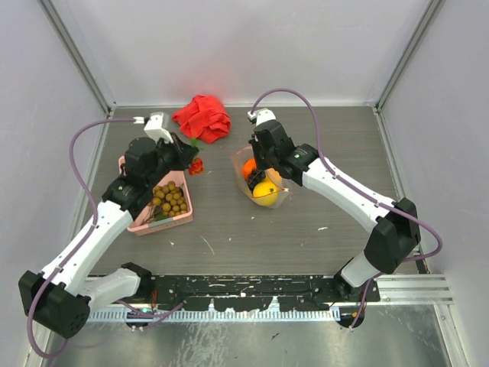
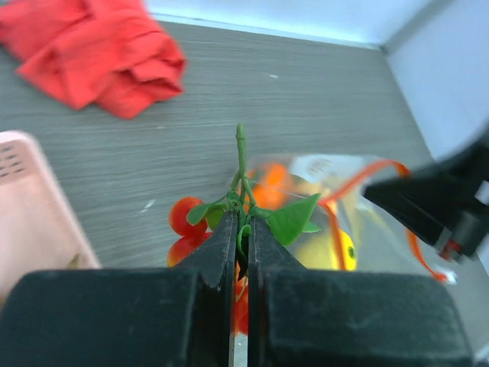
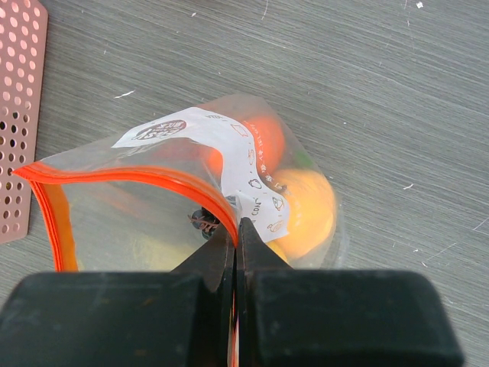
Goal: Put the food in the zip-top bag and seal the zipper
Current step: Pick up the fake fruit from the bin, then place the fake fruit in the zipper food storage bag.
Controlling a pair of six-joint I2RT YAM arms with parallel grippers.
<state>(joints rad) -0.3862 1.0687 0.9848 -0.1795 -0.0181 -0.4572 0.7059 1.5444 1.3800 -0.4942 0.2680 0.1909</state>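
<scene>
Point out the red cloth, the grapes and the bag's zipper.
red cloth (image 1: 202, 118), top external view, middle of the heap.
grapes (image 1: 171, 198), top external view, centre of the bunch.
zipper (image 3: 114, 175), right wrist view, upper run of the orange strip.

Top external: high, near edge, looking down over whole grey wood-grain table (image 1: 229, 237) | both wrists: close, angled down | all share clear orange-rimmed plastic bag (image 1: 263, 193)

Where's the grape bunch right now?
In the top view, the grape bunch lies inside the zip-top bag, to the right of the pink basket.
</scene>
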